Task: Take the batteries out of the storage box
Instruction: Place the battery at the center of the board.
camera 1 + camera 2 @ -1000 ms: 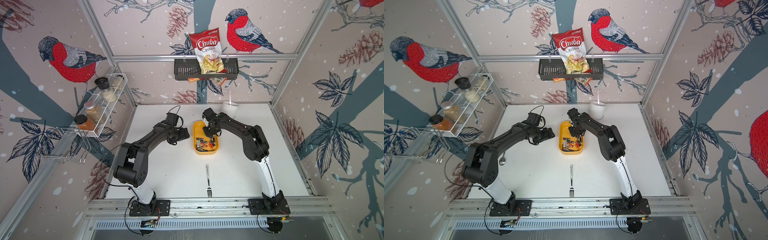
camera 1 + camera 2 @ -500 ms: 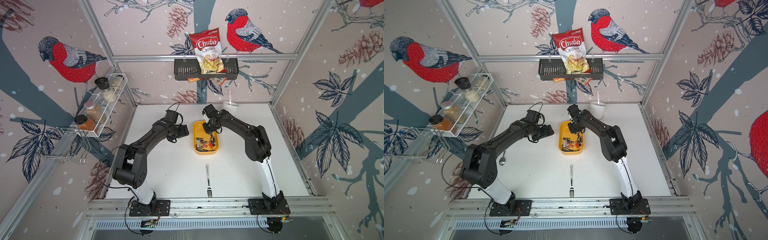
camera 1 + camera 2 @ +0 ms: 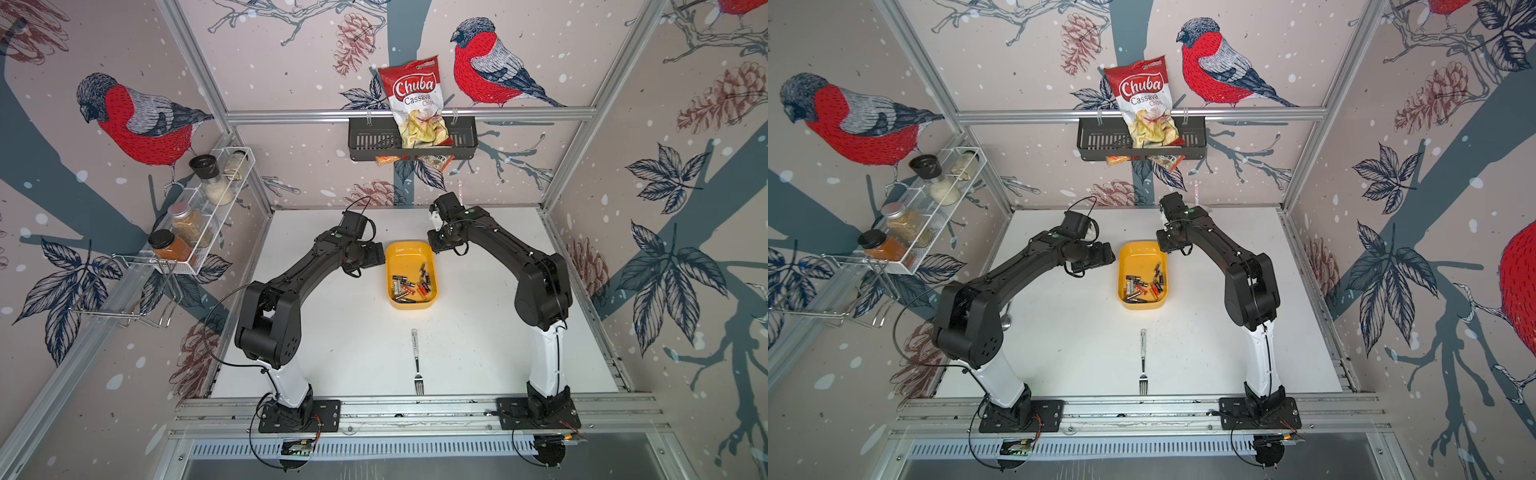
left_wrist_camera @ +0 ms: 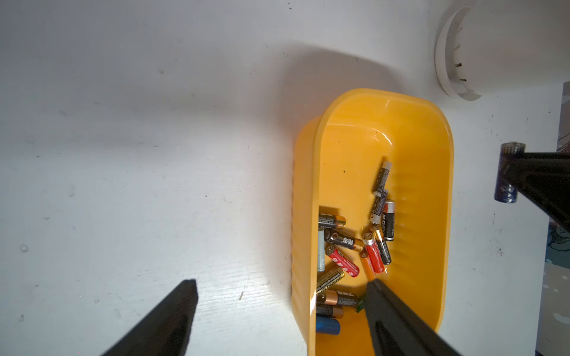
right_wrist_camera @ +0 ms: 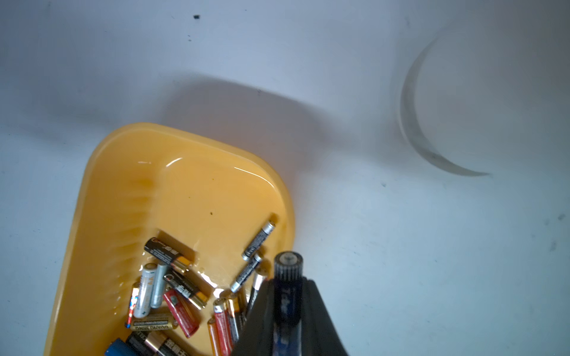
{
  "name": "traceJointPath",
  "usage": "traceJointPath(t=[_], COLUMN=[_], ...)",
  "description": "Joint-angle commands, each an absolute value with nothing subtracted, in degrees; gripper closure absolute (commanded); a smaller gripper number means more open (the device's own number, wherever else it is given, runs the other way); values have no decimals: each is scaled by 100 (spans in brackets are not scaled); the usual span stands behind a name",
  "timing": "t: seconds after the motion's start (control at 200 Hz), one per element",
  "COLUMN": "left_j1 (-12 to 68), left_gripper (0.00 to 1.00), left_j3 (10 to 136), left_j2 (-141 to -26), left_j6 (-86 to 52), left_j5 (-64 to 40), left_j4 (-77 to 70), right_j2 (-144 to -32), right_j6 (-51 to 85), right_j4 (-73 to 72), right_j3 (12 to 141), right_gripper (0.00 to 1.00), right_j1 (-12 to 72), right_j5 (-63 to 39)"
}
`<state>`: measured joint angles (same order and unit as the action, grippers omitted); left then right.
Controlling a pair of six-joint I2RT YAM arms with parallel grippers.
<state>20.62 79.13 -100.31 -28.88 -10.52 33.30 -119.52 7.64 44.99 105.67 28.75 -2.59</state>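
Note:
The yellow storage box [image 3: 409,249] [image 3: 1142,253] lies mid-table, with several batteries [image 3: 411,284] [image 3: 1144,286] [image 4: 348,243] [image 5: 182,286] heaped at its near end. My right gripper [image 5: 288,282] [image 3: 434,245] is shut on a dark blue battery [image 5: 288,265] [image 4: 505,172], held above the table just outside the box's far right corner. My left gripper [image 4: 282,283] [image 3: 376,259] is open and just left of the box, both fingers over the table. It holds nothing.
A white cup [image 4: 456,61] stands on the table behind the box, near the right gripper. A fork [image 3: 417,361] lies toward the front edge. On the back wall hangs a black basket [image 3: 411,141] with a chips bag; a spice rack [image 3: 199,216] is on the left wall.
The right gripper has come up out of the box with the blue battery, moving back and right past the rim. The left gripper has edged toward the box.

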Motion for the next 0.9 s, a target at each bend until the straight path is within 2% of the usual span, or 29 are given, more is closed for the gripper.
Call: traceJointPath(t=[0.0,0.34,0.896], left_j1=[2139,2267,2303], left_gripper=[11,12,12], left_j3=[8109,8570,8525], left_j2=[-10142,-10467,-10514], left_j6=[-2777,-2692,-2676], left_j5=[-986,-923,-923], left_j4=[3496,3715,3747], right_j2=[-11649,-11344,-11561], right_j6=[800,954,1196], right_j4=[4379,3706,3441], right_j3=[10082,8730,8306], right_gripper=[85,86,86], right_j1=[2705,2496,2496], right_j5=[-146,-253,-308])
